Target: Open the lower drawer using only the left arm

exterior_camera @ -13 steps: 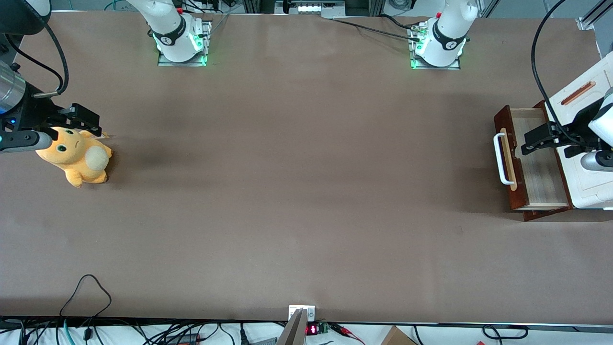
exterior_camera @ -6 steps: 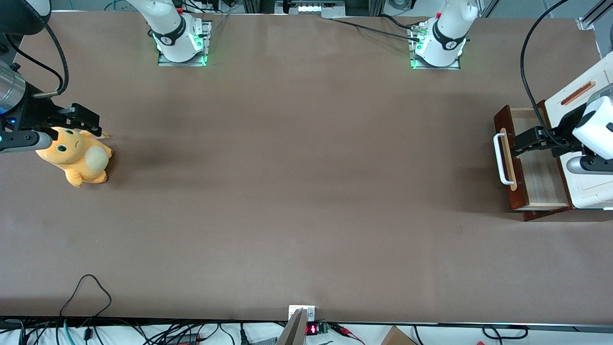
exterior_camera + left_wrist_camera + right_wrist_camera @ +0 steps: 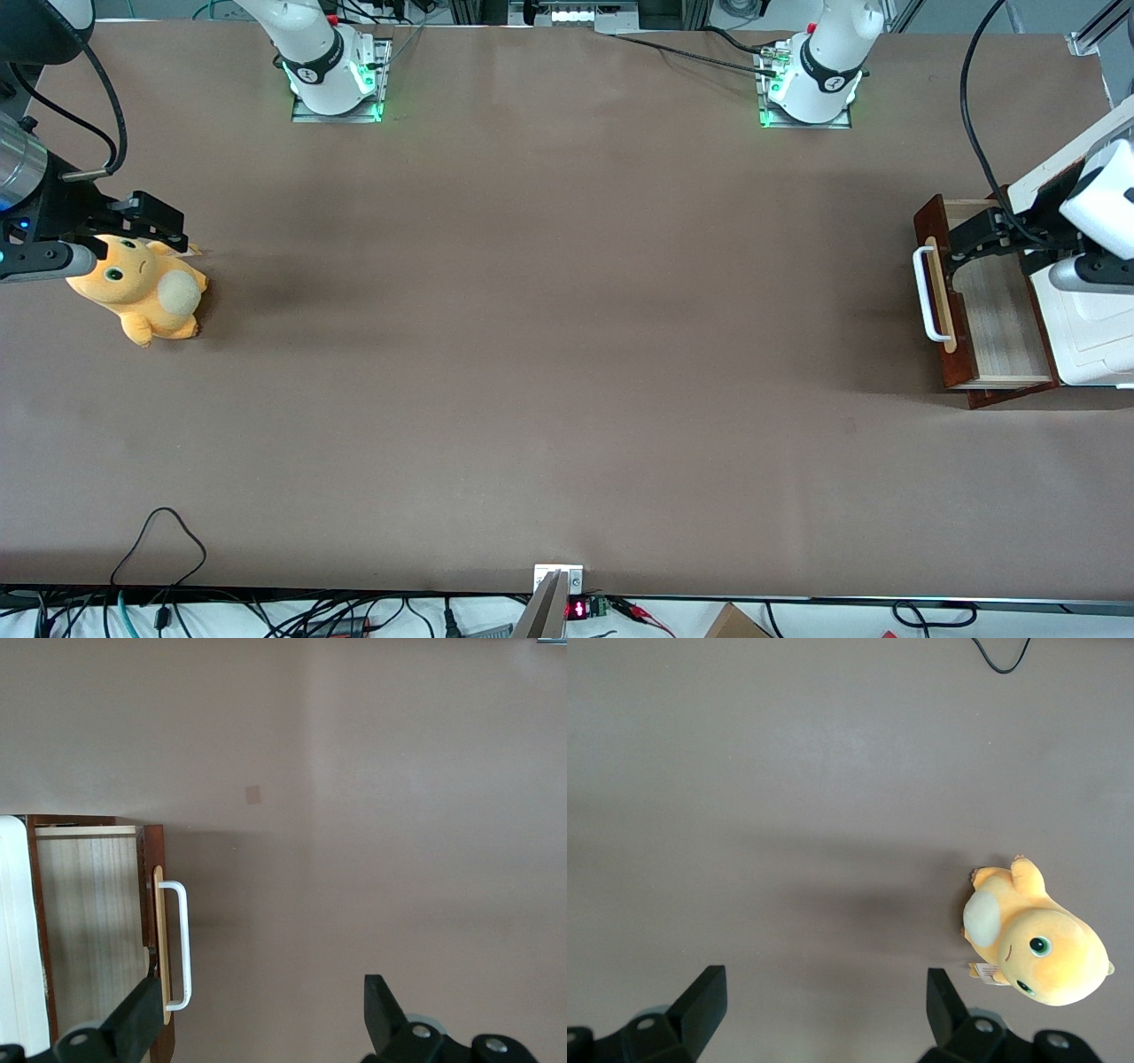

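Note:
The lower drawer (image 3: 935,292) stands pulled out of the white cabinet (image 3: 1094,328) at the working arm's end of the table, showing its pale wood interior (image 3: 997,319). Its dark reddish-brown front carries a white bar handle (image 3: 924,292). My left gripper (image 3: 959,248) hangs open above the drawer's front panel, holding nothing. The left wrist view shows the handle (image 3: 182,943), the drawer front (image 3: 149,904) and the interior (image 3: 89,930). One of the fingers (image 3: 142,1014) lies over the front panel, and the gripper (image 3: 261,1019) is spread wide over bare table in front of the drawer.
An orange plush toy (image 3: 142,288) lies at the parked arm's end of the table, also in the right wrist view (image 3: 1036,943). A black cable loop (image 3: 159,540) rests near the table's front edge. The two arm bases (image 3: 802,84) stand along the back edge.
My left gripper has shifted over the open drawer from its interior toward its front panel and a little farther from the front camera. The drawer has not moved.

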Controlling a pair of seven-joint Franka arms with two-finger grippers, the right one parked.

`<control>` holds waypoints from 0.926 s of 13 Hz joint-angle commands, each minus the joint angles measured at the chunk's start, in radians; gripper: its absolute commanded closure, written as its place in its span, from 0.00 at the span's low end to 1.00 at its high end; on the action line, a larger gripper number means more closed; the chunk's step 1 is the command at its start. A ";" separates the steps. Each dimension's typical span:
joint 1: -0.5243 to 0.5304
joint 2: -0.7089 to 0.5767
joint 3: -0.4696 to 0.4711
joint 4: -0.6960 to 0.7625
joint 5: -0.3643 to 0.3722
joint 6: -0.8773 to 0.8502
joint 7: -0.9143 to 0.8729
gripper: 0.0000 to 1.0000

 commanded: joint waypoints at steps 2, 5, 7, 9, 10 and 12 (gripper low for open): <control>0.008 -0.022 -0.003 -0.012 -0.001 -0.028 0.020 0.00; 0.008 -0.022 -0.003 0.007 -0.004 -0.030 -0.024 0.00; 0.010 -0.019 -0.001 0.035 0.000 -0.030 -0.023 0.00; 0.013 -0.019 -0.001 0.041 0.000 -0.032 -0.010 0.00; 0.013 -0.019 -0.001 0.043 0.000 -0.032 0.008 0.00; 0.014 -0.019 0.002 0.043 -0.001 -0.032 0.019 0.00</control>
